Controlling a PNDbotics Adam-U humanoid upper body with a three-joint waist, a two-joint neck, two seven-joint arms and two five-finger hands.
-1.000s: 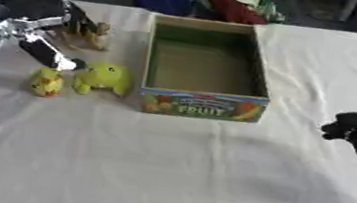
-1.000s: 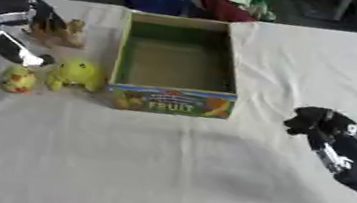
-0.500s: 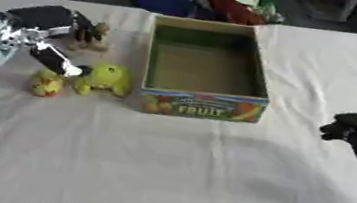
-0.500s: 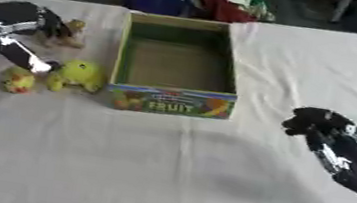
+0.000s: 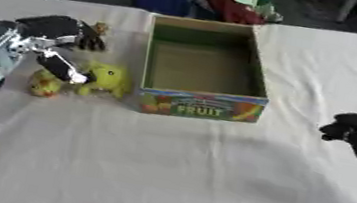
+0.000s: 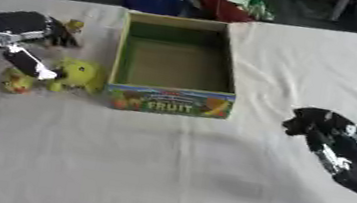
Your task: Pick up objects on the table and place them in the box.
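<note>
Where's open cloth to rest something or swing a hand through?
The whole near half of the table, in front of the FRUIT box, is bare, as is the strip between box and right hand. Left of the box is crowded: left hand, green toy, yellow toy.

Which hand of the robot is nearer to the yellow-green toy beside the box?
Left. The left hand is right at the yellow-green toy, its thumb reaching it. The right hand is across the box, far off.

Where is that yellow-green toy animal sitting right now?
The yellow-green toy animal sits on the white tablecloth, just left of the open cardboard fruit box, with the robot's left hand right beside it.
</note>
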